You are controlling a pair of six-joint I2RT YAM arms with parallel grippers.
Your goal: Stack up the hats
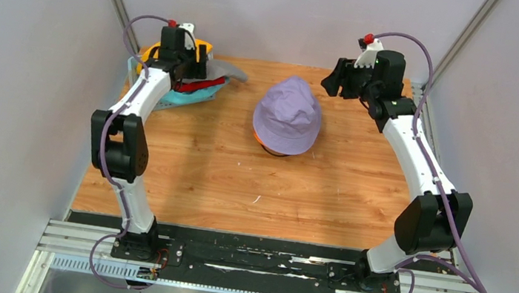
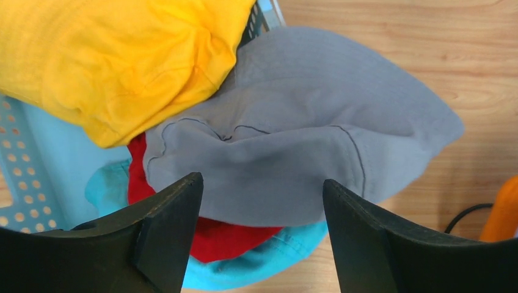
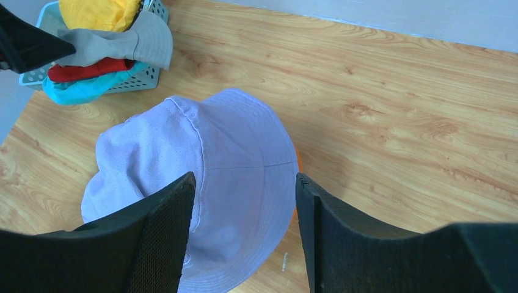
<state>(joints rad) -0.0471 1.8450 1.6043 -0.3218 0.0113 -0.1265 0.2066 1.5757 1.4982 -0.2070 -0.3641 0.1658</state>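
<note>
Mostly, the lavender fabric bucket hat [image 1: 288,113] at the middle of the wooden desk [image 1: 222,179] hid an orange fabric hat [image 1: 265,145] beneath. In the light blue perforated basket [image 2: 18,183], a grey fabric hat [image 2: 293,152] half covered the red hat [image 2: 220,238] and the teal hat [image 2: 262,268]. The left gripper [image 2: 261,181] and the right gripper [image 3: 244,177] had open, empty jaws.

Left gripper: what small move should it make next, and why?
Probably lower the left gripper straight down and close it on the grey hat. Its jaws stand open above that hat, which lies uncovered over the red hat in the basket. The lavender hat at the table's centre can take the next one.
</note>
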